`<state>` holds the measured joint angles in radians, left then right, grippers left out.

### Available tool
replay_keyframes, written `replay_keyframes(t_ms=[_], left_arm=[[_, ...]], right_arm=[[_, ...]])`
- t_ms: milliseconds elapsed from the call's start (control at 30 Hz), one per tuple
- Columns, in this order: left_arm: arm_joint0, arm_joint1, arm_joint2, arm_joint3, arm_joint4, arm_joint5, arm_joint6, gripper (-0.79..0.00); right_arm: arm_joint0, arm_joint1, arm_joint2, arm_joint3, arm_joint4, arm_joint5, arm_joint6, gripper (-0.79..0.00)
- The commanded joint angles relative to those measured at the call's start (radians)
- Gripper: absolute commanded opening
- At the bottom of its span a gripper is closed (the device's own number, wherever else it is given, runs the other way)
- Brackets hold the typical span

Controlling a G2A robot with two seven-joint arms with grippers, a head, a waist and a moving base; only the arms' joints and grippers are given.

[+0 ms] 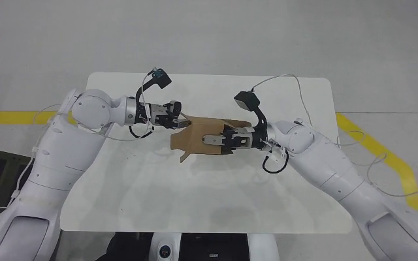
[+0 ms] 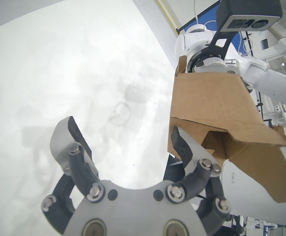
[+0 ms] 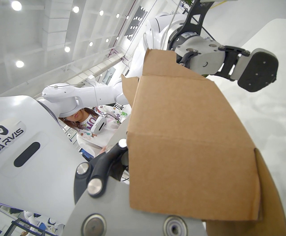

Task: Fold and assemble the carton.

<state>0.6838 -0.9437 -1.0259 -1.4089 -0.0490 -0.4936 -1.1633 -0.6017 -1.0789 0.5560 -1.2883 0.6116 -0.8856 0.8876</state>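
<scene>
**Jaws: left gripper (image 2: 123, 127) released, right gripper (image 1: 212, 139) clamped on carton (image 1: 192, 130)**

Left jaws are spread wide with nothing between them. In the left wrist view one black finger pad (image 2: 182, 148) sits right at the carton's lower edge. Cannot tell whether it touches. From the top view this gripper sits at the carton's end nearest the left arm.

Right jaws grip a carton panel from the opposite end, one finger lying along the top face. The carton is brown corrugated board, partly folded, with flaps loose at both ends. It is held clear of the table (image 1: 215, 196), over the middle, with its shadow on the surface below.

Hidden or unclear:
- In the right wrist view the carton (image 3: 190, 134) covers the right gripper's fingertips. One finger linkage (image 3: 105, 161) shows beside the board's edge.
- The carton's near corner is cut off by the frame edge there.
- In the left wrist view the carton (image 2: 207, 100) blocks most of the right wrist. The inside of the fold is in shade, so its layers cannot be made out.

Surface and room: the table is white with rounded corners and faint grey smudges. The floor is pale grey, with yellow tape (image 1: 19, 117) running off on both sides. The ceiling is high and white, with round lights (image 3: 16, 5).
</scene>
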Motion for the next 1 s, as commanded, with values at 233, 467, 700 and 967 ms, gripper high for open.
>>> replay_keyframes(t_ms=[233, 467, 700, 967], left_arm=[[-0.005, 0.0, -0.002, -0.001, -0.03, 0.0, -0.007, 0.0], [-0.005, 0.004, -0.011, -0.003, -0.056, -0.004, -0.023, 0.0], [0.003, 0.008, -0.019, -0.011, -0.064, -0.01, -0.037, 0.0], [0.009, 0.009, -0.012, -0.017, -0.055, -0.01, -0.036, 0.0]], right_arm=[[-0.007, -0.021, 0.017, 0.025, 0.028, -0.005, 0.04, -0.785], [-0.02, -0.03, 0.043, 0.041, 0.036, -0.014, 0.033, -0.785], [-0.038, -0.032, 0.072, 0.037, 0.031, -0.021, 0.026, -0.785], [-0.047, -0.037, 0.082, 0.014, 0.024, -0.006, 0.041, -0.785]])
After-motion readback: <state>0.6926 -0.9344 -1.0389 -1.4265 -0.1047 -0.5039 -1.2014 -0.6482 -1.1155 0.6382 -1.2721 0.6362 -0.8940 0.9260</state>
